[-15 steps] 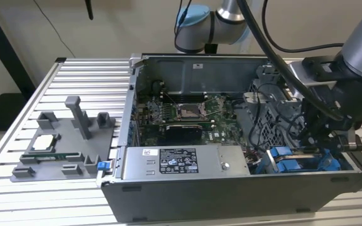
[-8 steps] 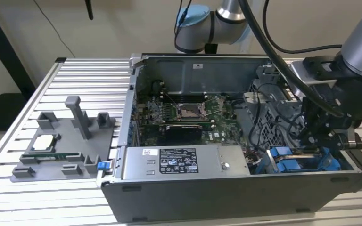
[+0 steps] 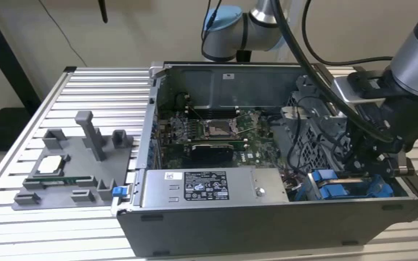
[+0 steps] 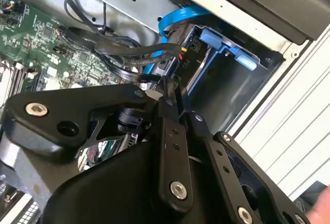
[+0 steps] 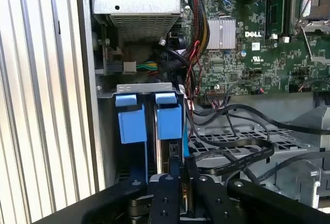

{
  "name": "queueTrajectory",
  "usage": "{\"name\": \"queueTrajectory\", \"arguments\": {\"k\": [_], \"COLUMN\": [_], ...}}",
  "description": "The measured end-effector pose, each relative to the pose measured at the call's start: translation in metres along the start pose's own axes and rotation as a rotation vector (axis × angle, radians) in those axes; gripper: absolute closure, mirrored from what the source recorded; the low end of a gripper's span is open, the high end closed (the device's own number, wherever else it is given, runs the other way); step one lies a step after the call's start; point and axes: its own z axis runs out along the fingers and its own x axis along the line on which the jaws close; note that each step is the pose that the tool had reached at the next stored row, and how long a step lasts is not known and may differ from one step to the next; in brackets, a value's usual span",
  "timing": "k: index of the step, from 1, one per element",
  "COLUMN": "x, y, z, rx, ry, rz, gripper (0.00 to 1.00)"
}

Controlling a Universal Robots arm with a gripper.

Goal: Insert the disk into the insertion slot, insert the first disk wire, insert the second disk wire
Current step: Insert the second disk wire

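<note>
**Claw over the drive cage, fingers pressed together**

Nearest the lens in both wrist views is the claw: its black linkage bars run together to a narrow tip, and the fingers look pressed together. Whether they pinch a wire end, I cannot tell. The tip sits at the wired end of the disk, touching or just above it.

The disk is already seated in the slot of the grey drive cage, its blue carrier end showing. Just beside it the neighbouring bay is empty, with only a blue latch at its end. A blue flat cable curves to the disk's connector end, and black wires loop over the perforated cage plate next to the claw.

In the exterior view the claw hangs at about 4 o'clock in the open case, with the blue carrier and latch directly below it. The power supply lies at 6 o'clock, the motherboard at the centre. A grey fixture sits well apart at 9 o'clock on the slatted table.
</note>
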Motion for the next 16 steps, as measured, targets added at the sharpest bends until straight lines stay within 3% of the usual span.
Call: {"name": "queueTrajectory", "arguments": {"k": [7,16], "x": [0.0004,0.001], "y": [-0.0002,-0.0012], "z": [0.0033,0.0065], "rx": [-0.0009,-0.002], "ry": [-0.0059,-0.0063], "rz": [-0.002,-0.001], "gripper": [1.0,1.0]}}
